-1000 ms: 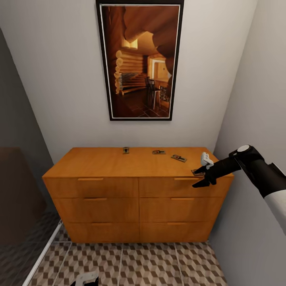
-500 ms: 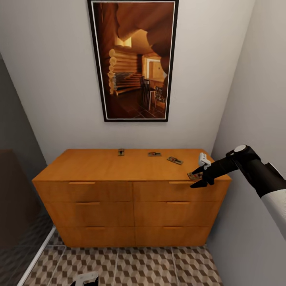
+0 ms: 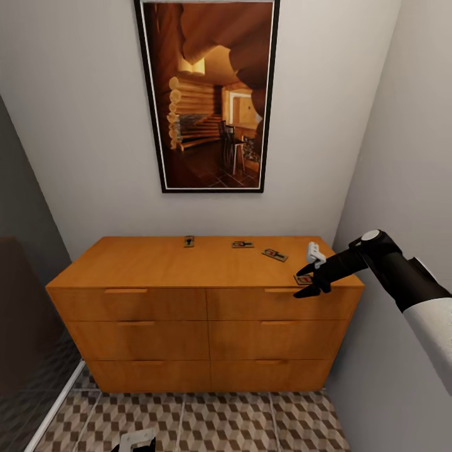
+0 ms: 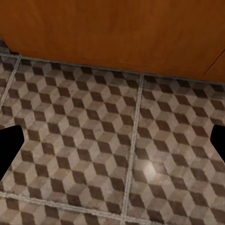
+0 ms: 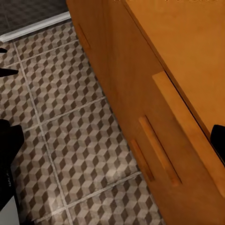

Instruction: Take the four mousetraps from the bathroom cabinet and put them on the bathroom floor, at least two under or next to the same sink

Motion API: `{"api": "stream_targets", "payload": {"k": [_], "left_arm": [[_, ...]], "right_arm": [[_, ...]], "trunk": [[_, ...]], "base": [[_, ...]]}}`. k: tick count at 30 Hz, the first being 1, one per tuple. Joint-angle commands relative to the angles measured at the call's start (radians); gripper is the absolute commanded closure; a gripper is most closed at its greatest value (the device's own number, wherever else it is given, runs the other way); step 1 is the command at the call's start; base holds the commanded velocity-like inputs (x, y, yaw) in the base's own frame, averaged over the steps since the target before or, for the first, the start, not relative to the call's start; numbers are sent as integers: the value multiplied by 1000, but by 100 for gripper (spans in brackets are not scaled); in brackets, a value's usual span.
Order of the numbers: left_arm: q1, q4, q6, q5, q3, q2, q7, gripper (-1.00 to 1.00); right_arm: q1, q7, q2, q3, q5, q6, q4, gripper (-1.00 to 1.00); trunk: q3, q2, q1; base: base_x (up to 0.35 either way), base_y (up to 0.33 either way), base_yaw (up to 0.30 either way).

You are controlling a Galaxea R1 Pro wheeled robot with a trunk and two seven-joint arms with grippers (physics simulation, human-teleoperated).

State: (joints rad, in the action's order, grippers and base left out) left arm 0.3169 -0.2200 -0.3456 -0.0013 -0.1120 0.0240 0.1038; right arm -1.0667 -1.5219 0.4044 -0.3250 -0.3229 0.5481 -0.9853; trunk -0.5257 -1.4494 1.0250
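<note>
The orange-brown cabinet [image 3: 188, 301] stands against the back wall. Three mousetraps lie along the back of its top: one [image 3: 189, 241], another [image 3: 242, 244] and a third [image 3: 275, 254]. A further mousetrap [image 3: 303, 280] lies at the front right edge. My right gripper [image 3: 299, 285] is open, one finger above that trap and one below the edge. In the right wrist view the right gripper [image 5: 114, 140] looks down the drawer fronts [image 5: 154, 140] to the bathroom floor [image 5: 70, 122]. My left gripper [image 4: 112, 140] hangs open low over the cube-patterned tiles [image 4: 93, 122]. The bathroom sink is out of view.
A tall framed picture [image 3: 207, 94] hangs above the cabinet. A grey wall [image 3: 402, 157] runs close along the cabinet's right side. A dark glassy panel [image 3: 25, 301] with a white floor strip [image 3: 56, 402] bounds the left. Tiled floor [image 3: 238, 420] lies before the drawers.
The head view has shifted, so the cabinet and picture sit further left and a little lower. My right gripper has stayed at the front-right mousetrap, edging slightly closer around it.
</note>
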Motion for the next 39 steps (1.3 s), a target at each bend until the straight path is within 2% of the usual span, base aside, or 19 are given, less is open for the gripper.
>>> {"api": "stream_targets", "payload": {"k": [1,7,10,12,15,39], "left_arm": [[1,1,-4,0,-5,1,0,-100],[1,1,-3,0,-5,1,0,-100],[1,1,-3,-1,-5,1,0,-100],[1,1,-3,-1,-5,1,0,-100],[1,1,-4,-1,-5,1,0,-100],[1,1,-4,-2,-5,1,0,-100]], "right_arm": [[-1,-4,0,-2,-4,10,-1,-100],[-1,-4,-4,-10,-4,10,0,-100],[-1,-4,-5,-26,-4,10,0,-100],[-1,-3,-5,-52,-4,10,0,-100],[-1,-2,-5,-59,-4,10,0,-100],[-1,-1,-10,-69,-4,11,1,-100]], "trunk": [[-1,-1,0],[-1,-1,0],[-1,-1,0],[-1,-1,0],[-1,-1,0],[-1,-1,0]], "base": [[3,-4,0],[20,-13,0],[74,-84,0],[99,-154,0],[77,-179,0],[8,-88,0]]}}
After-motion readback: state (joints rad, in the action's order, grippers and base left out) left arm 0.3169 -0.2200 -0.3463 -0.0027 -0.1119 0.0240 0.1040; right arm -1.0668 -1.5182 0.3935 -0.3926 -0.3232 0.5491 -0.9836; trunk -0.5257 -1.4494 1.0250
